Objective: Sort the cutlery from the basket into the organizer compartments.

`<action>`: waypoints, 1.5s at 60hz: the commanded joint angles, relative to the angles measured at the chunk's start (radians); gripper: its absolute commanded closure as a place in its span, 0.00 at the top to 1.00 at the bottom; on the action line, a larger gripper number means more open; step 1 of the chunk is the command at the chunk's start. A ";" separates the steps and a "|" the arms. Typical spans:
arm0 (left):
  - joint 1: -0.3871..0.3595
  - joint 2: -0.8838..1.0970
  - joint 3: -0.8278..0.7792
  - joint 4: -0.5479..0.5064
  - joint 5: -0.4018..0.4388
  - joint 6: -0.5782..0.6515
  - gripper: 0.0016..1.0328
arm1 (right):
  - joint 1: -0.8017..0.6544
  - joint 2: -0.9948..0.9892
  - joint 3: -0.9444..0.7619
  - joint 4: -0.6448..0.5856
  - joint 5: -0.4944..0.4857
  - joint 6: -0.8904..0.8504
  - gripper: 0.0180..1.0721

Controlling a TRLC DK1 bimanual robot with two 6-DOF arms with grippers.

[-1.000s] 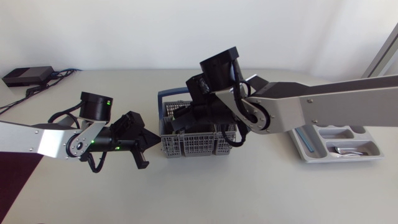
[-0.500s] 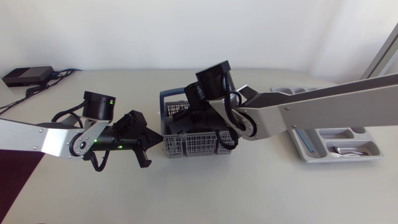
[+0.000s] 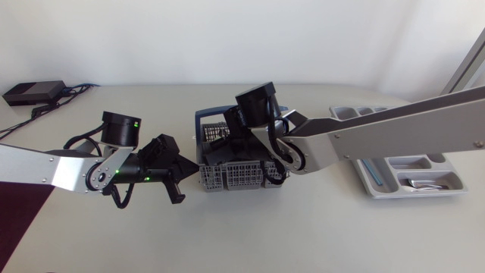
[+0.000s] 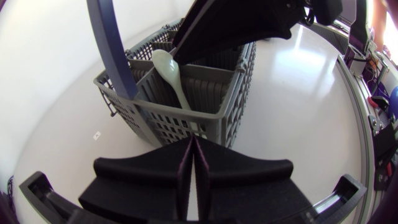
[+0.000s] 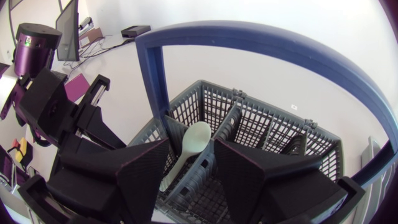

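Basket grey plastic mesh, pale spoon inside; right hand spread, left hand closed.

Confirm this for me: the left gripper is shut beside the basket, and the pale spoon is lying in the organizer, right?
Not quite. The pale spoon is not in the organizer; it stands in a compartment of the basket, as the left wrist view shows. The left gripper is indeed shut beside the basket.
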 commanded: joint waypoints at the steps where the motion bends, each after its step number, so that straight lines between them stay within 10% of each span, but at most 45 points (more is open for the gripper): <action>1: -0.009 0.020 -0.001 0.017 0.009 -0.018 0.03 | -0.009 0.040 0.017 -0.003 0.002 0.030 0.49; 90: -0.047 0.034 -0.018 0.052 0.009 -0.027 0.03 | -0.032 0.078 0.015 0.096 0.007 0.036 0.43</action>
